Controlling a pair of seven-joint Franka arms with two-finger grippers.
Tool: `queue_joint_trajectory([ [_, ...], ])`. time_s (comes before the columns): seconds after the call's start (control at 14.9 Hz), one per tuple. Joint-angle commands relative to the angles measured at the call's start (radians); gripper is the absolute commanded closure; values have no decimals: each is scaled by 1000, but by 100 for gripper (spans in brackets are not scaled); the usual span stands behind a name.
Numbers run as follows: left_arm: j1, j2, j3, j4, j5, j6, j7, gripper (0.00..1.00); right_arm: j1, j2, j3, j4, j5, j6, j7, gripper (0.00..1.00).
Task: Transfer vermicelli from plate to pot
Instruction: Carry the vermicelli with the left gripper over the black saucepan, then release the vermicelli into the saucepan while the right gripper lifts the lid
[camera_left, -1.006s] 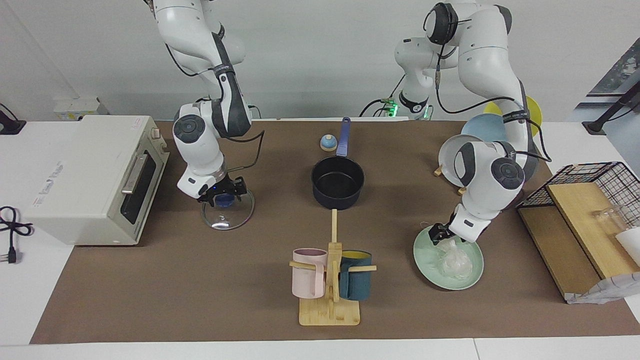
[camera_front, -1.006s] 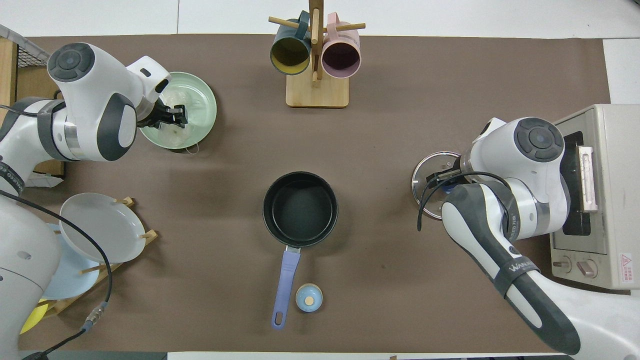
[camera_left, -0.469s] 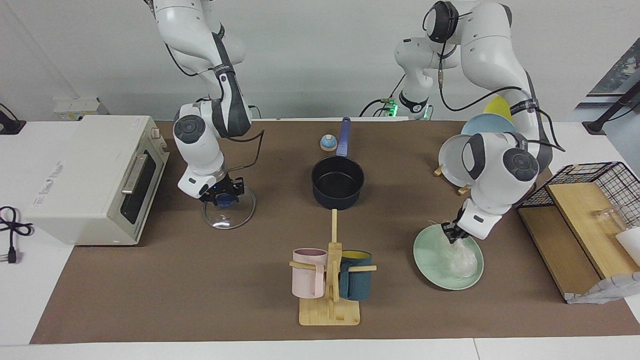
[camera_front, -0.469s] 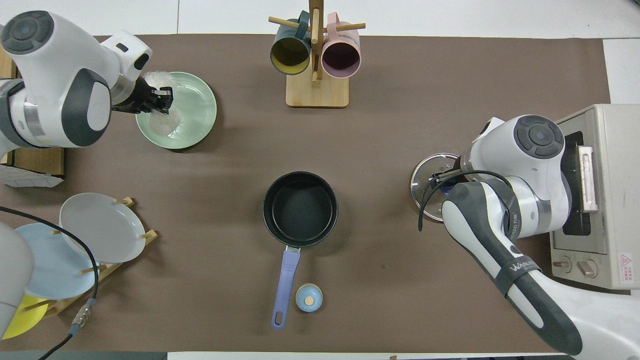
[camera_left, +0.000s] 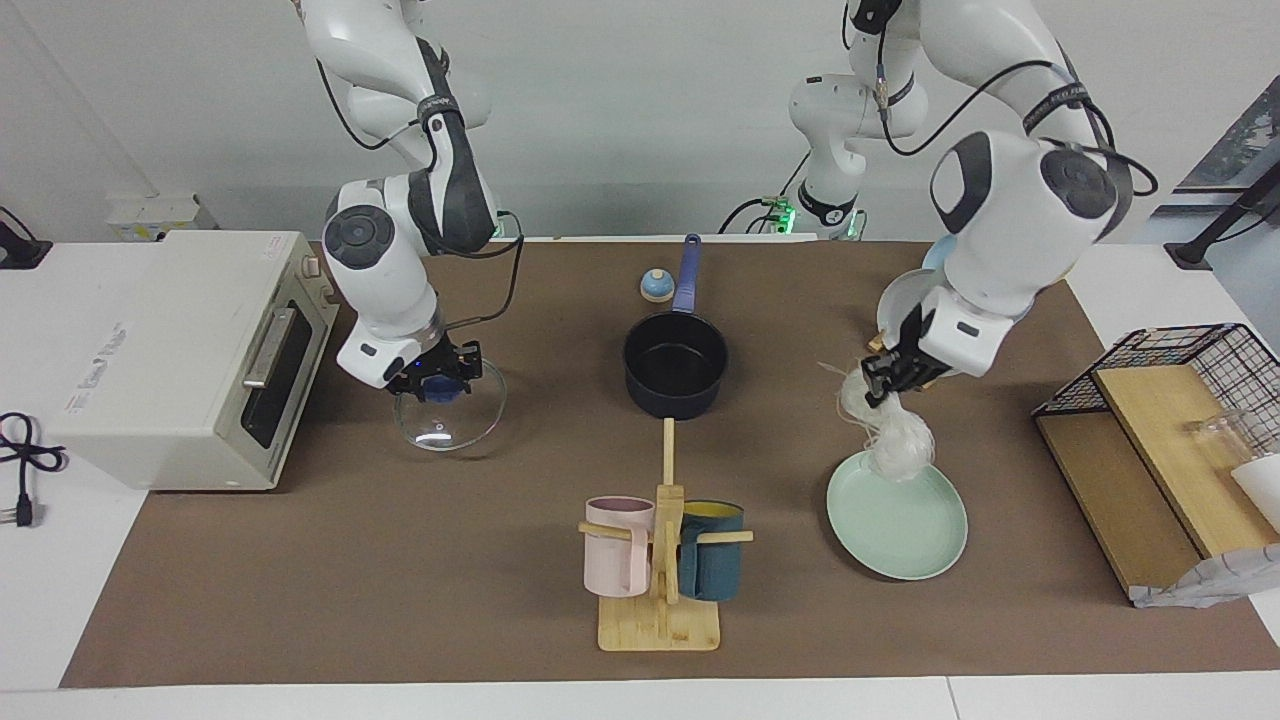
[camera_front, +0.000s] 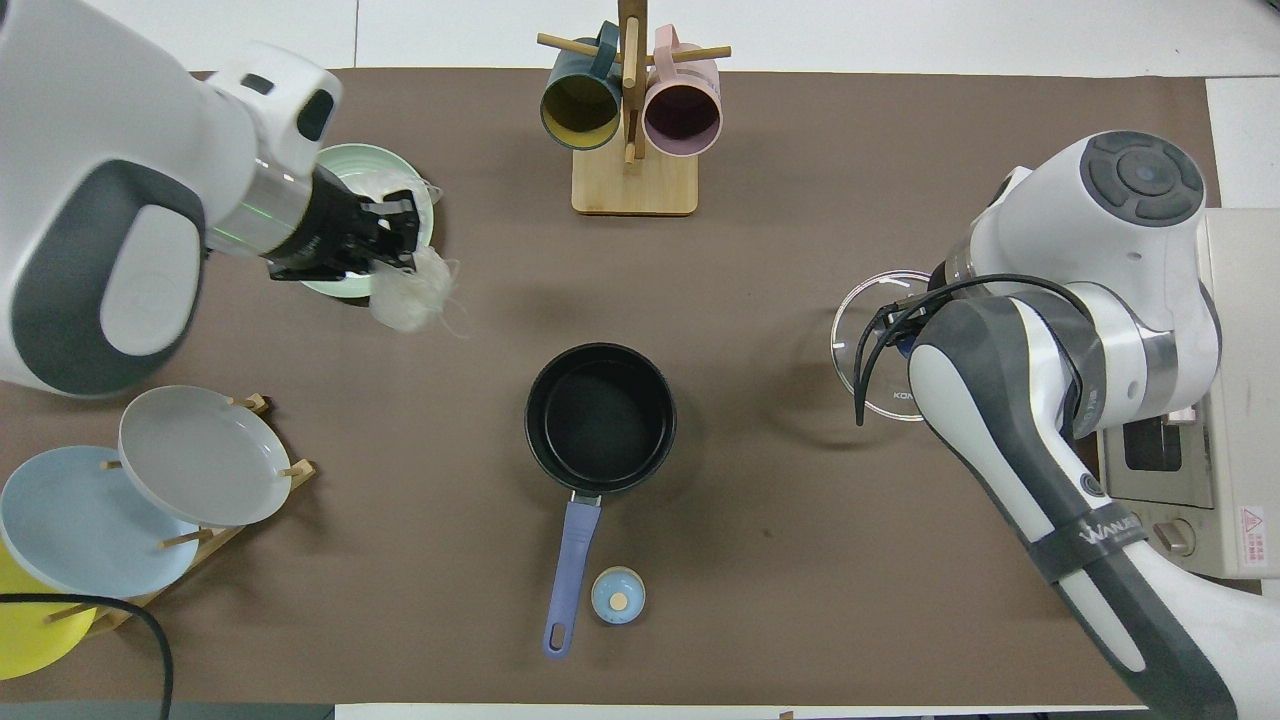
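Note:
My left gripper (camera_left: 880, 385) is shut on the vermicelli (camera_left: 897, 445), a wispy white clump hanging from it in the air over the robot-side edge of the mint-green plate (camera_left: 900, 525). The plate looks bare in the facing view. In the overhead view the left gripper (camera_front: 395, 225) and the vermicelli (camera_front: 410, 298) cover part of the plate (camera_front: 360, 160). The dark pot (camera_left: 675, 400) with the blue handle stands mid-table, empty (camera_front: 600, 415). My right gripper (camera_left: 437, 380) is shut on the blue knob of a glass lid (camera_left: 445, 415), held slightly above the table.
A toaster oven (camera_left: 190, 350) stands at the right arm's end. A mug rack (camera_left: 660, 560) with a pink and a teal mug stands farther out than the pot. A plate rack (camera_front: 190, 455) and a wire basket (camera_left: 1160, 400) are at the left arm's end. A small blue bell (camera_left: 655, 287) sits by the pot handle.
My left gripper closed on the vermicelli on the plate and lifted it up and toward the pot. My right gripper raised the glass lid a little off the table.

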Motion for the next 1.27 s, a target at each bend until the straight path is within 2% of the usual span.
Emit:
queue_joint_trajectory([
  [0.0, -141, -80, 16, -167, -34, 84, -122, 100, 8, 2, 6, 87, 24, -97, -23, 62],
  [0.13, -232, -114, 16, -305, -51, 221, -177, 100, 10, 1, 9, 115, 26, -135, -13, 62],
  [0.34, -318, -80, 16, -429, -53, 397, -219, 100, 10, 1, 35, 115, 26, -137, 36, 62],
  [0.47, -326, -66, 16, -485, -53, 476, -209, 100, 10, 1, 50, 115, 24, -135, 53, 62],
  [0.87, -321, 30, 19, -511, -51, 602, -170, 100, 20, 2, 64, 138, 27, -142, 84, 62],
  [1.07, -324, 41, 21, -523, -51, 610, -154, 100, 45, 4, 66, 145, 27, -146, 127, 62],
  [1.14, -321, 40, 21, -523, -50, 599, -133, 94, 51, 4, 66, 147, 27, -145, 139, 62],
  [1.21, -318, 35, 22, -523, -50, 585, -114, 1, 54, 4, 67, 147, 27, -143, 157, 62],
])
